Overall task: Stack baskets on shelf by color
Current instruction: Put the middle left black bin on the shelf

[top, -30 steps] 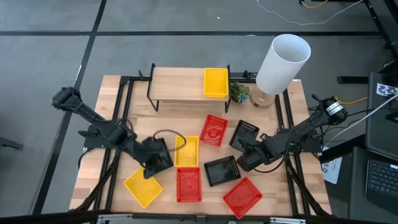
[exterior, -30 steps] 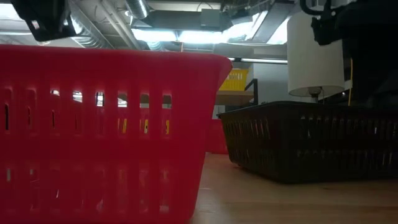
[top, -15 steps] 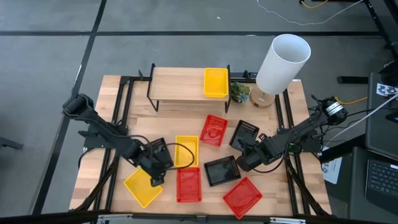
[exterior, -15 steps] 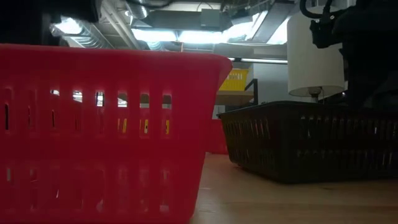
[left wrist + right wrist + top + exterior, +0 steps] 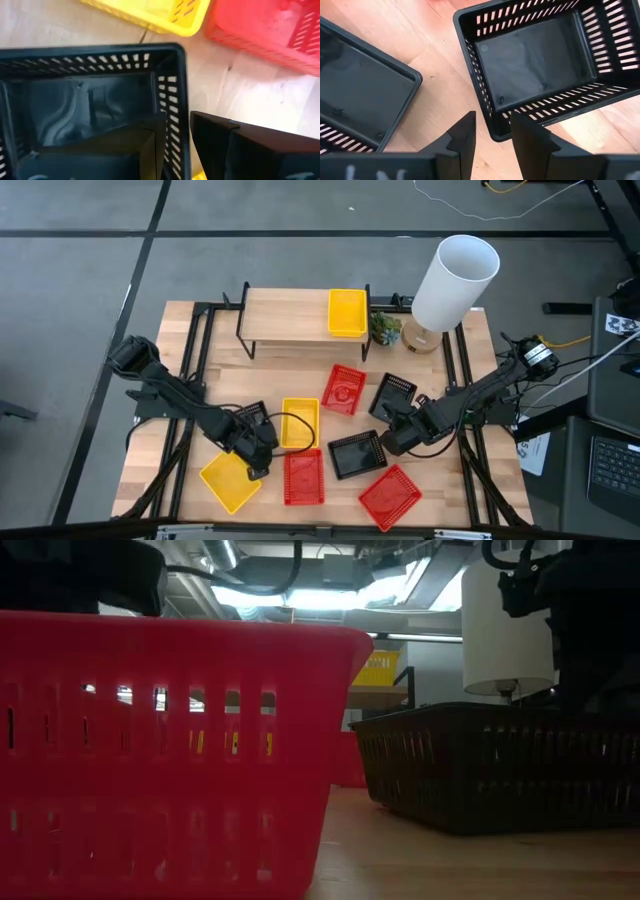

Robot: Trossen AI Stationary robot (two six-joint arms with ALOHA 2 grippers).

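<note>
Baskets are the work in hand, and one black basket (image 5: 95, 107) is being reached for by the left gripper (image 5: 172, 145): one finger is set inside its wall and the other outside, so the wall is between them but not yet clamped, low at the front left of the table (image 5: 190, 320). The right gripper (image 5: 492, 132) is held narrowly parted above the rim of a second black basket (image 5: 540, 55), nothing being gripped yet, with a third black one (image 5: 360, 90) just beside it. Beyond the left gripper a yellow basket (image 5: 300, 423) and a red one (image 5: 303, 477) are seen close by; another yellow (image 5: 231, 481) lies near the front edge. On the shelf (image 5: 285, 317) only one yellow basket (image 5: 347, 312) is placed, at its right end. The step is judged to be the pick-up of a black basket, with most of the sorting left. Next, a grip, a lift clear of its neighbours and a carry to a free spot on the shelf are called for.
</note>
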